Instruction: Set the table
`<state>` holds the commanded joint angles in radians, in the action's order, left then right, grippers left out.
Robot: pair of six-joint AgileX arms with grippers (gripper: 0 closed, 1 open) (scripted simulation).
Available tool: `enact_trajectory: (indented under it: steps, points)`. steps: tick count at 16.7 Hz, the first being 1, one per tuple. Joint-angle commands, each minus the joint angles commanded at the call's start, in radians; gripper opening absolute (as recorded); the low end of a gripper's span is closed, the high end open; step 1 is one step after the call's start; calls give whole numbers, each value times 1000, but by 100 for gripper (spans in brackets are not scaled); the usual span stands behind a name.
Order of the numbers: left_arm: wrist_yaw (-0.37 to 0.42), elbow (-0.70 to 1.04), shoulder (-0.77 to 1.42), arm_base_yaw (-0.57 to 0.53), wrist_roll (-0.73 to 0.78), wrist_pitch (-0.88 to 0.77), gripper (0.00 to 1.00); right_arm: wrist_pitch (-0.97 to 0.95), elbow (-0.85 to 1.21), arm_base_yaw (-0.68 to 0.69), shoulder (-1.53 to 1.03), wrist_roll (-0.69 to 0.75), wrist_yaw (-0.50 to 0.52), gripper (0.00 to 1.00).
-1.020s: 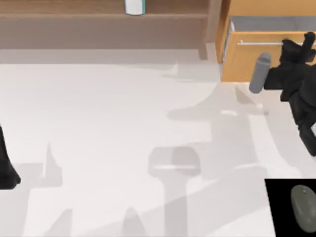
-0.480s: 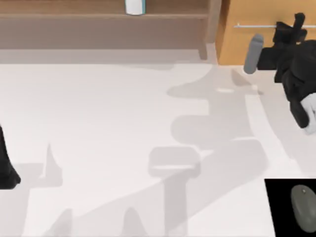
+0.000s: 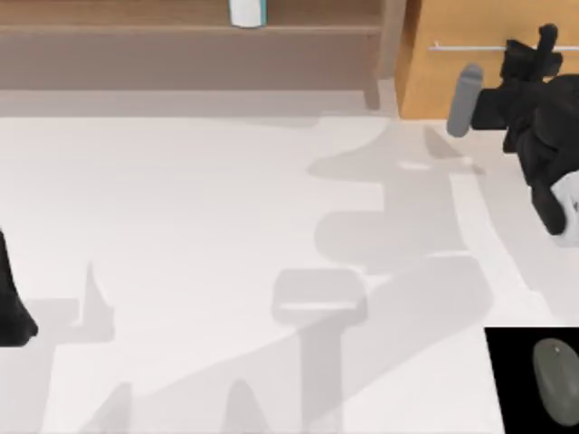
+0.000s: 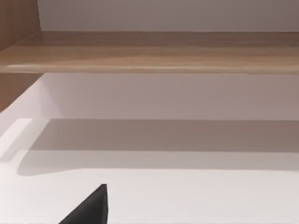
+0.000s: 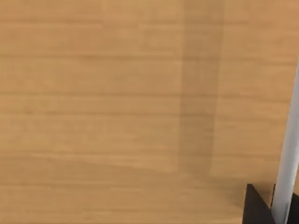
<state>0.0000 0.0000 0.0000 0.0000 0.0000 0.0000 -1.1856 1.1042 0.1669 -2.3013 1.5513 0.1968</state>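
From above: white table (image 3: pixel 181 235) spread across nearly the whole picture, bare in the middle and crossed by grey shadows. Along the far edge, a brown wooden shelf (image 3: pixel 181 45) with a white and teal container (image 3: pixel 246 12) standing on it. At the far right, an orange-wood cabinet (image 3: pixel 461 27), its drawer front flush, with a thin silver handle (image 3: pixel 466 47) running across it. Right gripper (image 3: pixel 545 45) up against that handle, black arm trailing back toward the right edge, a grey cylinder (image 3: pixel 462 99) jutting out leftward from the arm. Cannot tell how the claw stands. Parked at the left edge, the left arm (image 3: pixel 11 303), dark and low. In the near right corner, a black mat (image 3: pixel 511 380) carrying a grey mouse (image 3: pixel 557 380).

From the left wrist: table surface below, shelf board (image 4: pixel 149 51) across the top, a black fingertip (image 4: pixel 91 207) poking in at the lower edge. Claw state cannot be told.

From the right wrist: close on the cabinet front (image 5: pixel 117 102), the silver bar (image 5: pixel 286 158) at one side, with dark finger parts (image 5: pixel 254 207) on either side of it.
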Motion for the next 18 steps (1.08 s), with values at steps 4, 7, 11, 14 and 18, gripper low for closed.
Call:
enact_trajectory:
  steps: [4,7,11,14,18]
  points:
    - [0,0,0,0,0,0,100,0,0,0,0,0,0,60]
    - [0,0,0,0,0,0,100,0,0,0,0,0,0,83]
    - [0,0,0,0,0,0,100,0,0,0,0,0,0,100]
    - [0,0,0,0,0,0,100,0,0,0,0,0,0,100]
    - [0,0,0,0,0,0,100,10,-36,8,-9,-9,1,100]
